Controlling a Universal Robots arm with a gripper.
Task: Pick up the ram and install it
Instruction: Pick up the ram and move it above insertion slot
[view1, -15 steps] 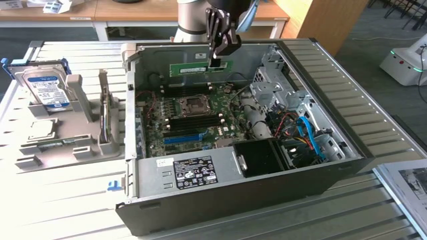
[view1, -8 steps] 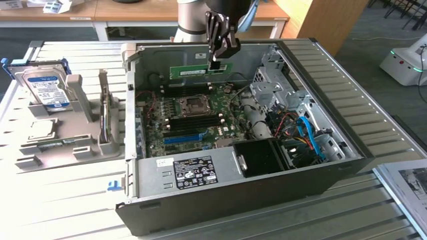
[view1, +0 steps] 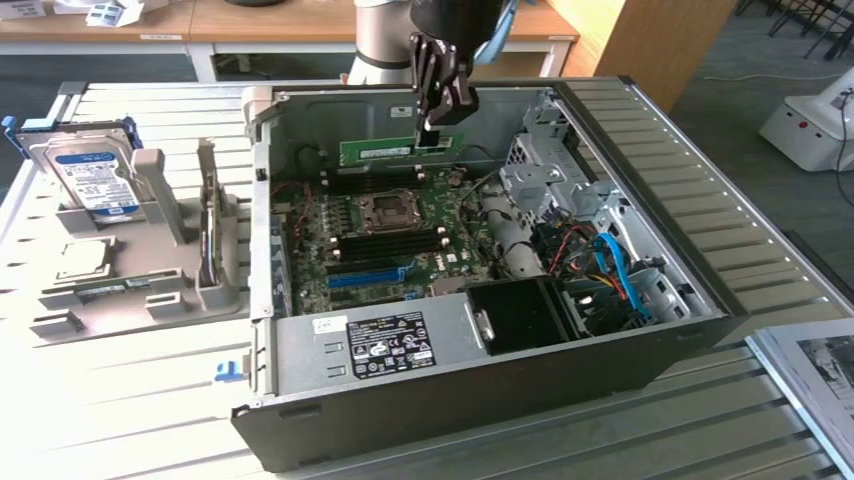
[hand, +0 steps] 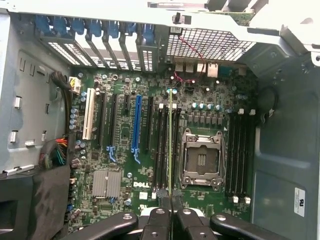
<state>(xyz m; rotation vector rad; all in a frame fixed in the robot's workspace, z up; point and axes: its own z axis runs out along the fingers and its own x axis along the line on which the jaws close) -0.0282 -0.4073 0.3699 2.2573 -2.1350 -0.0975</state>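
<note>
Clamped tight in the gripper (view1: 434, 138): the ram (view1: 380, 151), pinched near its end toward the exterior view's right, the rest of the green stick reaching out level toward the exterior view's left. Held in the air inside the open computer case (view1: 667, 230), above the motherboard (view1: 320, 245), not seated. From the wrist, edge-on as a thin green line running straight out from between the fingers (hand: 159, 220), over the black memory slots (hand: 161, 145) between the blue slot (hand: 136, 125) and the CPU socket (hand: 202, 160).

The ram (view1: 395, 151), a long thin green board, is held level on edge, clamped near one end in the pincer (view1: 438, 138), above the motherboard (view1: 350, 245).
</note>
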